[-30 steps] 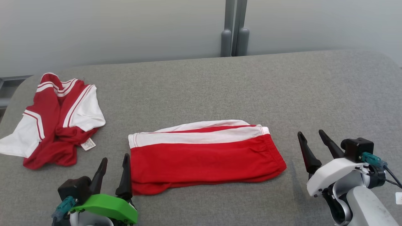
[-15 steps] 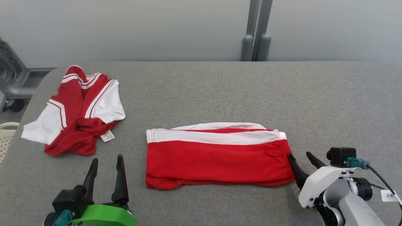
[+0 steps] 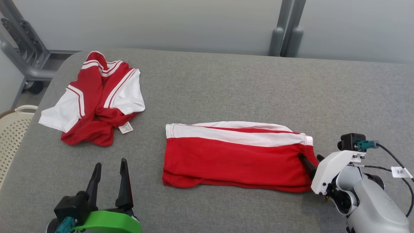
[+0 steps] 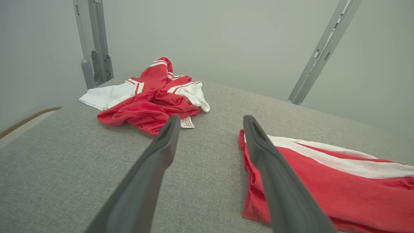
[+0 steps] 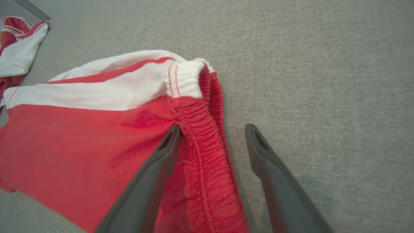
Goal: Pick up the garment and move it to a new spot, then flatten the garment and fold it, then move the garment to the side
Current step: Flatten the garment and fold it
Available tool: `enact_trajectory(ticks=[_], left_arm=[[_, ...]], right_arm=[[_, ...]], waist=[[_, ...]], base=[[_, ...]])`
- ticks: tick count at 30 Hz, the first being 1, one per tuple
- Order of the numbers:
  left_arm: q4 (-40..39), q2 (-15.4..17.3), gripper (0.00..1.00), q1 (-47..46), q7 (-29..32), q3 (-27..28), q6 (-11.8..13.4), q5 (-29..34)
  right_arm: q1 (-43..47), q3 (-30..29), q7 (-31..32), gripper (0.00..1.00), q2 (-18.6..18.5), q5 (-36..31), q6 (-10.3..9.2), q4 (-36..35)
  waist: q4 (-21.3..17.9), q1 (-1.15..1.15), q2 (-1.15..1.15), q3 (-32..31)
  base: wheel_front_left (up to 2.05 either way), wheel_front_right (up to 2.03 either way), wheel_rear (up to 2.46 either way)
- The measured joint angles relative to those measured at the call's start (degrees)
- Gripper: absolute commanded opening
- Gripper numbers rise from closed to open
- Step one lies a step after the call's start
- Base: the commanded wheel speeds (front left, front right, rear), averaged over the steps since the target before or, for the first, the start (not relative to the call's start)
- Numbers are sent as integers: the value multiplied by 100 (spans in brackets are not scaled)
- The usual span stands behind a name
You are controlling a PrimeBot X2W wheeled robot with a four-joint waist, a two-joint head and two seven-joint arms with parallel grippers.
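The garment (image 3: 233, 158), red shorts with a white band, lies folded flat on the grey padded table (image 3: 226, 81). My right gripper (image 3: 310, 157) is open at its right end. In the right wrist view one finger rests on the red cloth and the other over bare table, so the open right gripper (image 5: 212, 127) straddles the gathered waistband of the garment (image 5: 81, 136). My left gripper (image 3: 110, 162) stands open and empty near the front edge, a little to the left of the garment. The left wrist view has the left gripper (image 4: 212, 117) with the garment (image 4: 323, 187) to its right.
A crumpled red and white shirt (image 3: 97, 100) lies at the table's far left, also in the left wrist view (image 4: 152, 97). A pale perforated basket (image 3: 13, 129) stands off the left edge beside a grey metal frame (image 3: 22, 48). Two grey posts (image 3: 288, 35) rise behind the table.
The head camera has shifted. My right gripper, which stood apart from the garment, has come in over its right end. The gap between my left gripper and the garment has widened.
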Motion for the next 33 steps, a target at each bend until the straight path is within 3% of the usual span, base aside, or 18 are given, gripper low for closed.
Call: enact_trajectory(ticks=[8, 9, 11, 14, 16, 24, 33], left_arm=[[112, -122, 100, -9, 0, 85, -121, 63], [126, -133, 100, -10, 0, 98, -133, 78], [146, -155, 100, -13, 0, 133, -159, 85], [166, -186, 100, -13, 0, 181, -183, 118], [177, -213, 100, -14, 0, 204, -200, 133], [192, -255, 100, -15, 0, 310, -248, 219], [143, -318, 100, -8, 0, 311, -307, 289]], right_arm=[[-459, 220, 657, 100, -116, 533, 0, 521], [-488, 252, 681, 96, -124, 593, 0, 563], [-552, 325, 717, 49, -134, 683, 0, 631], [-616, 456, 726, 23, -134, 775, 0, 706], [-654, 556, 723, 0, -127, 843, 1, 721], [-783, 917, 697, 0, -365, 1184, 1, 561], [-899, 948, 1047, 0, -1380, 1399, 1, 180]], waist=[[144, 0, 0, 91], [152, 0, 0, 98], [162, 0, 0, 111], [155, 0, 0, 125], [144, 0, 0, 133], [-26, 0, 0, 137], [-415, 0, 0, 112]], base=[[0, 0, 0], [0, 0, 0], [0, 0, 0], [0, 0, 0], [0, 0, 0], [0, 0, 0], [0, 0, 0]])
